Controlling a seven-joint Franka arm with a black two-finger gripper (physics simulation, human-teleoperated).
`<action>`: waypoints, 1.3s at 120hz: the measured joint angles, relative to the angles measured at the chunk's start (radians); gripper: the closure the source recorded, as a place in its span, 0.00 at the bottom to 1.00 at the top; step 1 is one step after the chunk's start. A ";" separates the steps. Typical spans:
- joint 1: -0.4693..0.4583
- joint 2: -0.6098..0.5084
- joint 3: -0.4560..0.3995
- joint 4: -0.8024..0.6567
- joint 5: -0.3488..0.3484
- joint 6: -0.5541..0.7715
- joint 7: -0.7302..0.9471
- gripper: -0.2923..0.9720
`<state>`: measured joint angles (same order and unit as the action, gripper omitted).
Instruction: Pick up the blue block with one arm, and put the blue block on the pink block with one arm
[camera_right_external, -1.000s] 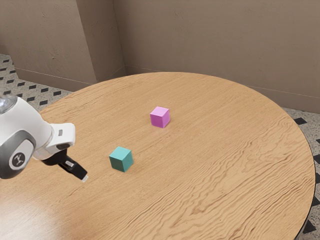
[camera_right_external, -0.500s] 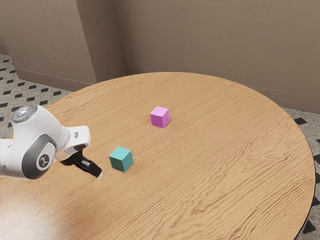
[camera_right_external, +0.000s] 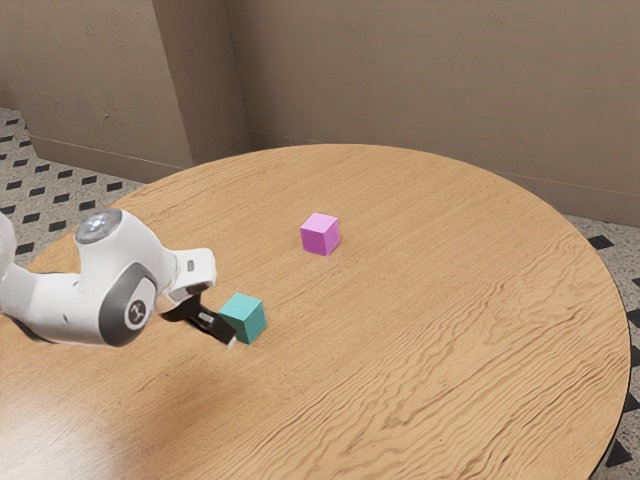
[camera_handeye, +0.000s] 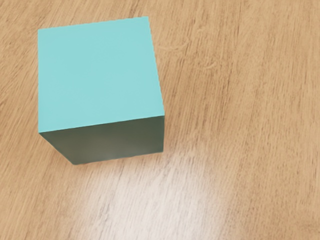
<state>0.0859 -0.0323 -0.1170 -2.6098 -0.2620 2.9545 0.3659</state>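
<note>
The blue block (camera_right_external: 244, 317), a teal cube, rests on the round wooden table (camera_right_external: 450, 330) toward the exterior view's left. My gripper (camera_right_external: 228, 335) hangs low right beside it on that left side, open and holding nothing. One black finger (camera_right_external: 214, 325) with a pale tip slants down against the block's near-left side. In the wrist view the blue block (camera_handeye: 97, 75) lies close under my hand, its top face and one shaded side showing. The pink block (camera_right_external: 320, 234) stands apart, farther back and to the exterior view's right of the blue one.
The table's rim (camera_right_external: 610, 420) curves round at the exterior view's right, with tiled floor (camera_right_external: 40, 170) beyond it at the left. Beige walls (camera_right_external: 450, 80) stand behind the table. Bare wood (camera_handeye: 240, 125) surrounds the blue block.
My arm has swung toward the exterior view's right and slightly back, bringing the gripper from well short of the blue block to right beside it. Neither block has moved.
</note>
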 joint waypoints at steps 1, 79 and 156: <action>0.000 0.004 0.000 0.003 0.000 0.001 0.000 0.23; 0.015 0.277 0.025 0.235 0.006 0.051 0.035 0.23; 0.016 0.367 0.025 0.317 0.009 0.052 0.058 0.27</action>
<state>0.1016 0.3349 -0.0920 -2.2932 -0.2531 3.0060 0.4239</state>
